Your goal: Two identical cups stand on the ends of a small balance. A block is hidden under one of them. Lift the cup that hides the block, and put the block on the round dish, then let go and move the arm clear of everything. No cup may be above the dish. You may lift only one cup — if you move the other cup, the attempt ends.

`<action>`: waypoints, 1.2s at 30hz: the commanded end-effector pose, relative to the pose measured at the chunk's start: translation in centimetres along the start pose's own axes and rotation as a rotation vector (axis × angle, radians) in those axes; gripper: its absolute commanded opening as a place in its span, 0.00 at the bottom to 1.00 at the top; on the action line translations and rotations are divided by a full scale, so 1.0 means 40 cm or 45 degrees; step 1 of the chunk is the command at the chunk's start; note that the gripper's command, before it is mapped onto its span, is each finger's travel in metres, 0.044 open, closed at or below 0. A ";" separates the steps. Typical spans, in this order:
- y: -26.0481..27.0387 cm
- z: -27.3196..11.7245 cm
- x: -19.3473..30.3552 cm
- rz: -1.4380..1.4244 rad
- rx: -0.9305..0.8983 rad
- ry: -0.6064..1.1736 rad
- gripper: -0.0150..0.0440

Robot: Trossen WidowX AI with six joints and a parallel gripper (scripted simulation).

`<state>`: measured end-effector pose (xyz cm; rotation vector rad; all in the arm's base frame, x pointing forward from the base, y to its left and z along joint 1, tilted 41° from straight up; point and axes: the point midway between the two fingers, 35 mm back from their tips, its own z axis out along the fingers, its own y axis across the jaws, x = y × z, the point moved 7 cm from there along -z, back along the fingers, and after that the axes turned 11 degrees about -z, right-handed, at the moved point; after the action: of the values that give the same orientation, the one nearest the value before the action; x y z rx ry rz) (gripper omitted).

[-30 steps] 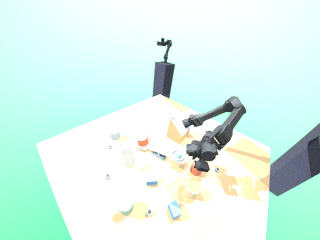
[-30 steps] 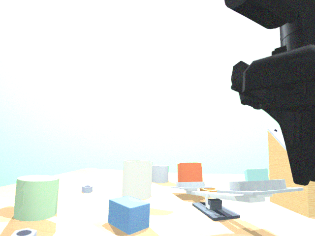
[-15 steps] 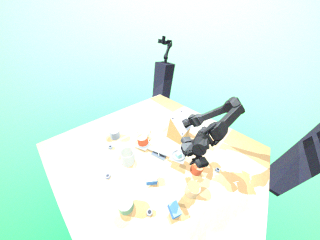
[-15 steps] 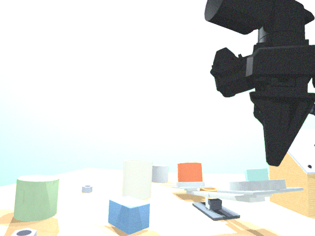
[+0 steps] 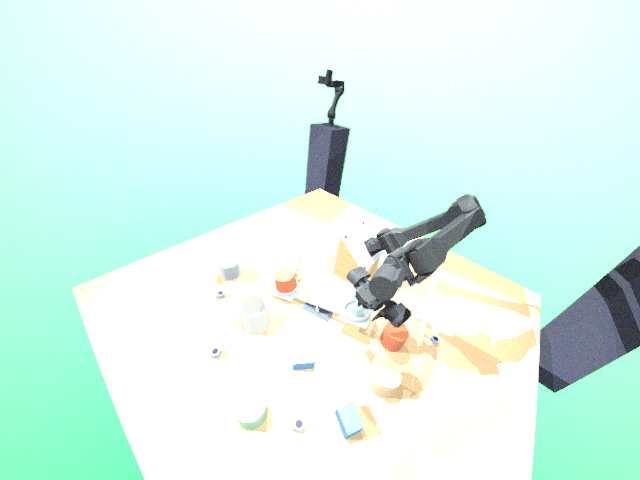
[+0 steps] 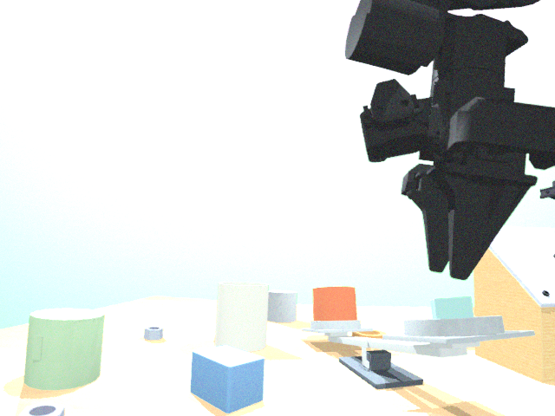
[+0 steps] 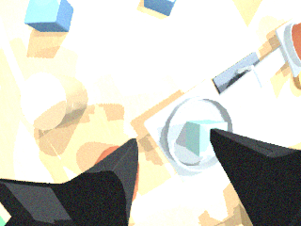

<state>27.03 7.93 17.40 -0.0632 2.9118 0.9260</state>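
Above the block (image 7: 196, 137), empty parted jaws.

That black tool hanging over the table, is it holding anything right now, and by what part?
Nothing is held. The tool hangs open above the teal block; the lifted orange cup stands on the table.

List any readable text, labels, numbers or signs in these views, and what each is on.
None readable in any view. The orange cups, teal block, blue cube, green cup, cream cylinder and wedge show plain faces. The green cup has a faint outline on its side, not a letter. The open tool bears no marking.
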 end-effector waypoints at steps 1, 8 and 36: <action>-0.011 -0.002 0.001 -0.164 -0.013 0.019 0.69; -0.032 -0.004 0.003 -0.468 -0.033 0.049 0.69; -0.107 -0.016 0.017 -1.676 -0.203 0.072 0.69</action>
<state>26.63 4.35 15.49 -1.6248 2.1147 0.8026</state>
